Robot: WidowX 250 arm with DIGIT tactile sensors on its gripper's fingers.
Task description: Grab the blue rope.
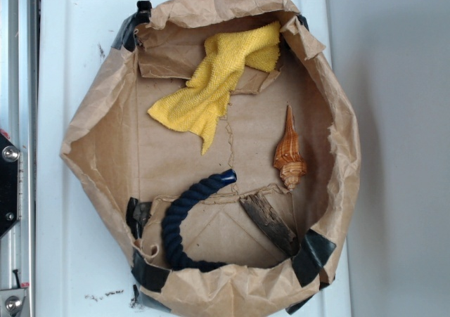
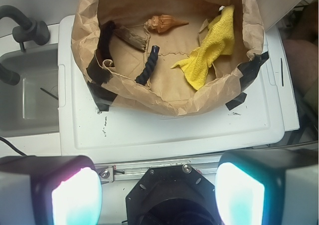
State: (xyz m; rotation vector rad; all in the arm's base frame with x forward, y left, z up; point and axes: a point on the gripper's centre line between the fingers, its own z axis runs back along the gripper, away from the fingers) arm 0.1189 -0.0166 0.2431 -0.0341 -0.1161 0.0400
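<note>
The blue rope (image 1: 181, 222) is a thick dark navy twisted rope curved like a C, with a shiny blue capped end pointing up right. It lies on the floor of a brown paper tub (image 1: 84, 141), at its lower left. In the wrist view the rope (image 2: 147, 67) shows as a short dark strand inside the tub. My gripper (image 2: 157, 195) is open and empty, its two pads wide apart at the bottom of the wrist view, well back from the tub and high above the robot base. The gripper is out of the exterior view.
In the tub lie a yellow cloth (image 1: 214, 78), an orange spiral shell (image 1: 289, 154) and a dark piece of wood (image 1: 268, 222). The tub stands on a white board (image 2: 174, 130). A grey sink with a black faucet (image 2: 25, 33) is at the left of the wrist view.
</note>
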